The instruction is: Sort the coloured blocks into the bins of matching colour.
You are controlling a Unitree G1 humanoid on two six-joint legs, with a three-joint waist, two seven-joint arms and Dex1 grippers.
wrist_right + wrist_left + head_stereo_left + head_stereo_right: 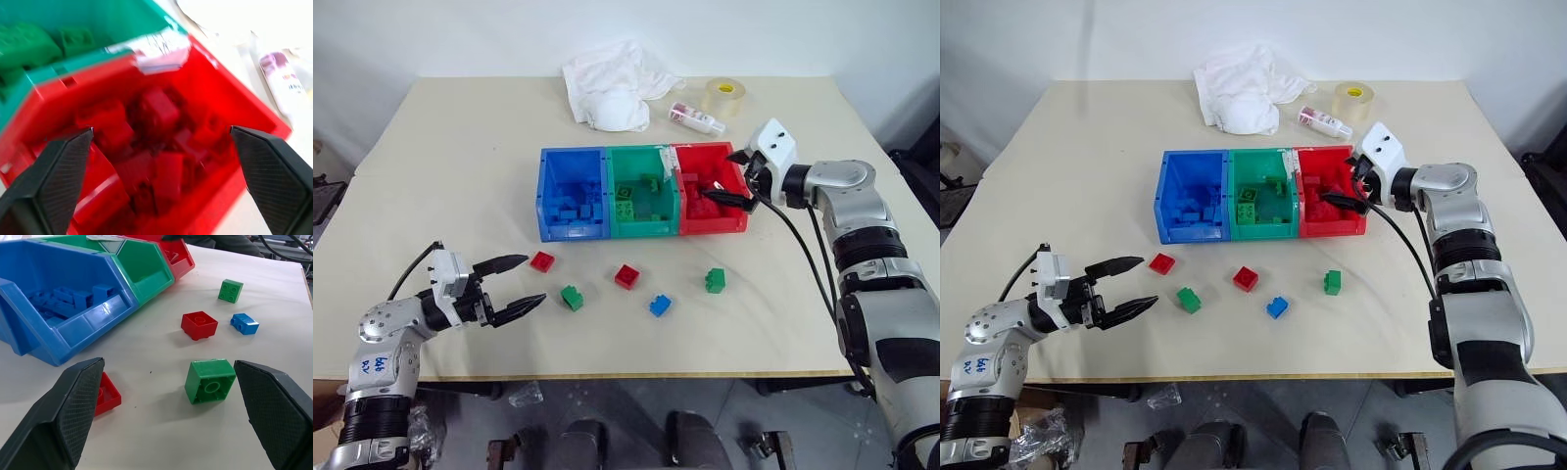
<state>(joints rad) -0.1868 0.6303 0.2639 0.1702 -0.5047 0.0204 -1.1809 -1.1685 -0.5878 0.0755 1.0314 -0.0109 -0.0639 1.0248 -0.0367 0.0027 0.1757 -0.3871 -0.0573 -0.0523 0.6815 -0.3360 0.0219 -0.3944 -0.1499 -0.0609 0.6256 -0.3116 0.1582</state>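
Three joined bins stand mid-table: blue [573,201], green [641,196] and red [710,191], each holding blocks of its own colour. Loose blocks lie in front of them: red [542,260], green [572,297], red [626,276], blue [660,305], green [715,280]. My left gripper [533,280] hovers open and level just left of the near green block [211,381], with the red block [105,394] beside one finger. My right gripper [720,176] stands open over the red bin [234,98], nothing between its fingers, red blocks [156,147] lying below.
A crumpled white cloth [612,83], a small clear bottle [695,118] and a clear tape roll [724,96] sit behind the bins. The table's front edge [636,375] runs a short way in front of the loose blocks.
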